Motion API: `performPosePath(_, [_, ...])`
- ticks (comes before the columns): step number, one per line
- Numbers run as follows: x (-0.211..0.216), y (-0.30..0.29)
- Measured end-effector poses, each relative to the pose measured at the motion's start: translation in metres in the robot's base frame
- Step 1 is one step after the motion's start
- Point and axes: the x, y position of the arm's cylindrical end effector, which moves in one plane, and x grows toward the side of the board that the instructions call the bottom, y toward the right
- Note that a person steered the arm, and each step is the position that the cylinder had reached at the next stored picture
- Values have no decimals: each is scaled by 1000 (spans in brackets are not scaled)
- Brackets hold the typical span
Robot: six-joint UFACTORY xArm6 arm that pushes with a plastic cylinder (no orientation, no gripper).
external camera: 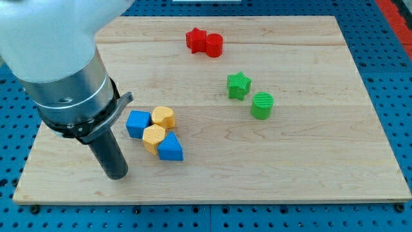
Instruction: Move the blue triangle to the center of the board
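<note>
Your small blue triangular block [170, 148] sits at seven o'clock from centre on the wooden table [302, 161], touching a yellow block [154, 137]. It looks light, rigid and likely to pivot, so push its left face squarely. My tip [117, 175], a plain rod with nothing to open or close, rests at its eight o'clock, apart.

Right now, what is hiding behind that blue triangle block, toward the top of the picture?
Touching the blue triangle on its upper left is a yellow block; beyond it lie a second yellow block and a blue cube. The triangle covers a little of the nearer yellow block's lower edge. My tip stands to its left.
</note>
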Motion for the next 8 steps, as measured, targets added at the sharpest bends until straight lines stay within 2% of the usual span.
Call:
performPosePath(2, [-15, 143])
performPosePath(3, [-8, 161])
performPosePath(4, [21, 122])
performPosePath(5, [1, 49])
performPosePath(6, [-44, 110])
performPosePath(8, [-44, 145])
